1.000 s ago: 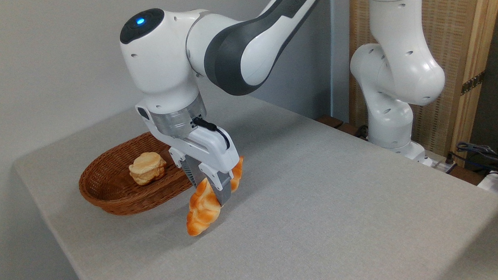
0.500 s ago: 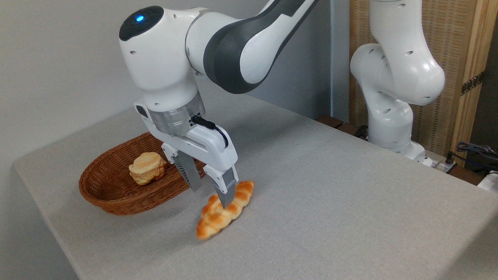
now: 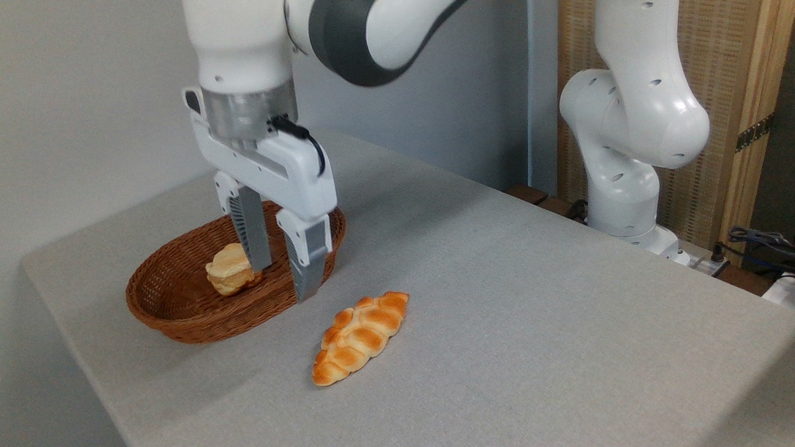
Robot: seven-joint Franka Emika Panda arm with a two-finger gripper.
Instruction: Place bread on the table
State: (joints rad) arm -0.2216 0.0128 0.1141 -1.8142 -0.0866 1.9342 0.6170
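Observation:
The bread [image 3: 360, 336], a glossy golden braided loaf, lies flat on the light grey table [image 3: 506, 299], just right of the basket. My gripper [image 3: 283, 281] hangs above and to the left of it, over the basket's right end, well clear of the loaf. Its two fingers point down, stand apart, and hold nothing.
A brown oval wicker basket [image 3: 176, 310] sits at the table's left with a small pale round bun [image 3: 229, 272] in it, partly behind my left finger. The arm's white base [image 3: 627, 169] stands off the far right edge, with cables beyond.
The gripper let the bread go onto the table, then rose and moved left towards the basket. The loaf, held tilted a second ago, now lies flat.

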